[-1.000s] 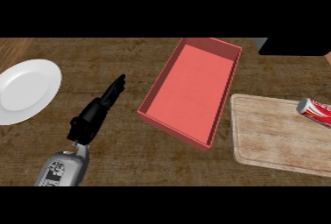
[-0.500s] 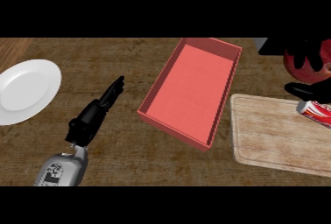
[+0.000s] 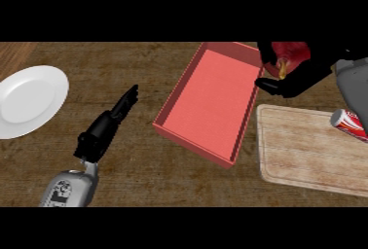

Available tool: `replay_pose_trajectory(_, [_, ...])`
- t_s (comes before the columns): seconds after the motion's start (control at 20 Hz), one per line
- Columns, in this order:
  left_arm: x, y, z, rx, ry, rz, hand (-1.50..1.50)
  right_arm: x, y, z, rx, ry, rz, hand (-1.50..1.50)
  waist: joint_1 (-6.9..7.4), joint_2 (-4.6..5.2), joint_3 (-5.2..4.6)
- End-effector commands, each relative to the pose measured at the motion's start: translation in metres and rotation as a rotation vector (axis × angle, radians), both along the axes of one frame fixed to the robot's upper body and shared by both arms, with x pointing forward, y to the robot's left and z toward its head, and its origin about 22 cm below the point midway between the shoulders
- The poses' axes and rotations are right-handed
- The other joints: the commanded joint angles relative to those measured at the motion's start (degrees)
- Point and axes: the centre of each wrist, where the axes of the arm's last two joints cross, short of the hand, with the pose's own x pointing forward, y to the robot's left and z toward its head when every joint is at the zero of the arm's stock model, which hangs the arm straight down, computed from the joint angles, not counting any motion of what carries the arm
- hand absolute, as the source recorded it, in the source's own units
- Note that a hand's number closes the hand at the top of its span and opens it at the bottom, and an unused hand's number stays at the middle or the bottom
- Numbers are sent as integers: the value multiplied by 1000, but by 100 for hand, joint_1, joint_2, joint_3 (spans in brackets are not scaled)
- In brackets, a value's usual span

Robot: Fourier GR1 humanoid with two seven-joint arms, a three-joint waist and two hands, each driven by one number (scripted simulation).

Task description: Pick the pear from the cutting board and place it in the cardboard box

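A red pear [image 3: 292, 50] with a yellowish stem is held in the air by my right hand [image 3: 307, 74], whose black fingers curl round it and hide much of it. Hand and pear hang over the far right rim of the red-pink cardboard box [image 3: 212, 102], which lies open at the middle of the counter. Right of the box, the wooden cutting board [image 3: 305, 146] carries no pear. My left hand [image 3: 108, 124] rests open on the counter left of the box, fingers straight and pointing away from me.
A red soda can [image 3: 351, 124] lies on the cutting board's right side, under my right forearm [image 3: 354, 82]. At the left edge sits a white plate [image 3: 28, 99]. Brown wooden counter surrounds everything.
My right hand came into view from the right and moved left with the pear, from above the can to the box's far right rim. The left hand stayed still.
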Motion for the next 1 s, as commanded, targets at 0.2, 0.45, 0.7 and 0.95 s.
replay_pose_trajectory(0.2, [1, 3, -1, 17, 8, 17, 0, 16, 61, -55, -81, -19, -16, 150, -23, -4, 2])
replay_pose_trajectory(0.45, [1, -9, -7, -7, -12, -4, 0, 38, 66, -103, -135, 212, -97, -150, 71, 46, 1])
replay_pose_trajectory(0.7, [-9, 13, 5, -5, 6, -3, 0, 48, 62, -121, -169, 298, -42, -150, 42, 10, 4])
replay_pose_trajectory(0.95, [-5, 4, 12, 11, -18, 0, 0, 57, 55, -117, 58, 436, 33, -150, 23, 10, 6])
